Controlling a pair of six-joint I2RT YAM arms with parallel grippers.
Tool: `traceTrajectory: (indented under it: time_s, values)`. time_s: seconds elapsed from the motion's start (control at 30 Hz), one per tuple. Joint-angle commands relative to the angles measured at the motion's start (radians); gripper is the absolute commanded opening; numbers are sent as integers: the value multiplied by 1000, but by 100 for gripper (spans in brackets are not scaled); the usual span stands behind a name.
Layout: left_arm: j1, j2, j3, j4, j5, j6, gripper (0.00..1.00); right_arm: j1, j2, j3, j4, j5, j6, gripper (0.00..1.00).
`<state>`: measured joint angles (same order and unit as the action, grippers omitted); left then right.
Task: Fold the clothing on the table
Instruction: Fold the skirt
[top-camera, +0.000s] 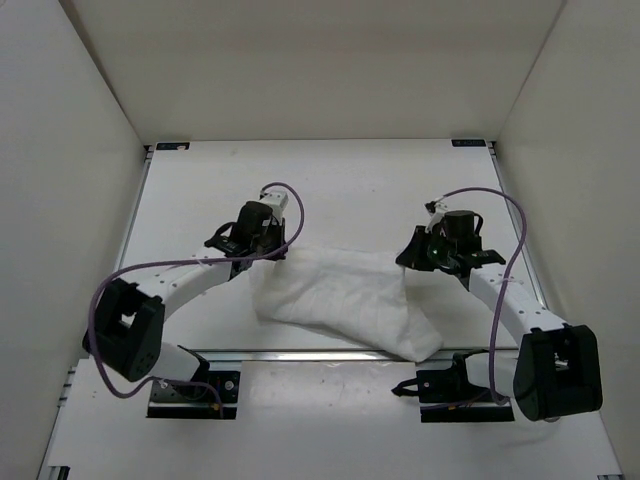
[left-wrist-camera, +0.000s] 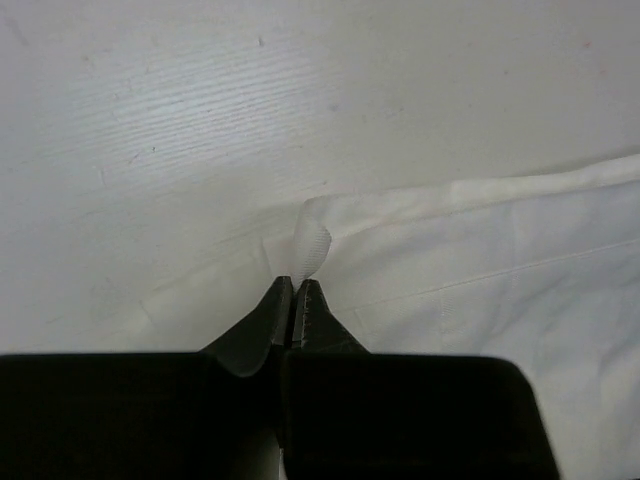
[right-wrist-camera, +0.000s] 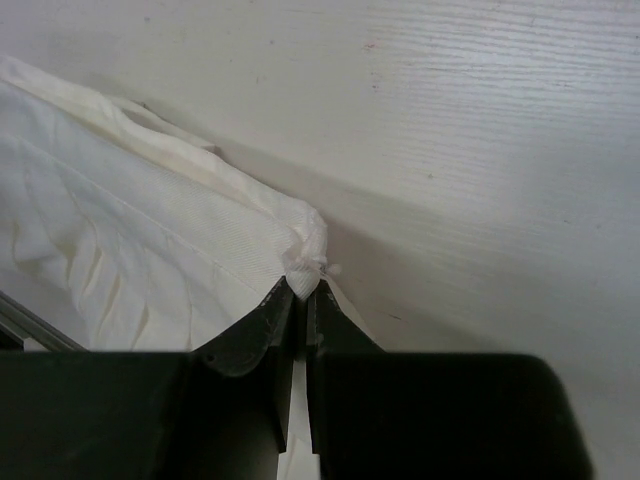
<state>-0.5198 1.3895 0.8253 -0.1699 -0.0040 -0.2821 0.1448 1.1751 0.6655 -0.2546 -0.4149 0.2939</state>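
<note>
The black marks (top-camera: 172, 145) at the far corners of the counter (top-camera: 360, 180) are too small to read. The clothing (top-camera: 345, 300), a thin white ribbed fabric, lies rumpled on the near half of the counter between the two arms, with its near right corner at the aluminium rail (top-camera: 300, 353). The left arm rises from its base at the near left, bows outward at the elbow and reaches in to the fabric's far left corner. There the left tool (left-wrist-camera: 293, 285) is pinched tight, with a small tuft of the clothing poking out past its tips. The right arm mirrors it from the near right, a purple cable (top-camera: 515, 225) looping over it. The right tool (right-wrist-camera: 300, 290) is likewise closed on the bunched far right corner of the clothing, low over the counter.
</note>
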Motion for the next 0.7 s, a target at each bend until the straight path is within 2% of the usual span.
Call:
traceTrajectory:
  time_s: [0.0,0.03,0.1,0.13,0.2,0.23,0.27,0.3,0.33,0.4,0.43,0.5,0.53,0.57,0.63,0.67]
  values:
    - [15,45,57,-5,-2,26,0,-1,-11,-20,52,64,16,0]
    - [17,52,60,10,-1,26,0,-7,-2,-20,67,65,14,0]
    - [35,97,157,32,-11,32,0,-48,44,40,71,54,1,0]
    - [49,118,188,38,-11,34,0,-78,85,115,63,53,-10,0]
    - [85,224,410,24,-5,35,0,-112,185,264,54,38,-38,0]
    - [108,252,482,-3,-2,37,0,-131,216,393,31,33,-54,0]
    - [118,314,634,-38,-2,40,0,-134,266,542,-9,33,-65,0]
    - [127,363,793,-58,-5,43,0,-140,293,618,-18,28,-73,0]
    - [129,387,877,-95,-17,58,0,-137,329,769,-50,39,-87,0]
    - [124,445,1177,-149,-47,108,0,-128,379,1038,-107,71,-114,0]
    - [116,445,1262,-151,-65,118,0,-113,389,1086,-115,97,-127,0]
    - [113,375,1241,-70,-68,136,0,-99,361,1164,-114,94,-145,0]
    - [106,311,1159,-44,-70,139,0,-97,347,1157,-103,100,-154,0]
    - [90,278,1105,17,-83,161,0,-88,312,1110,-83,111,-166,0]
    - [64,175,891,67,-111,196,0,-80,235,976,-43,132,-183,0]
    - [49,113,830,90,-137,204,0,-99,189,868,-22,119,-168,0]
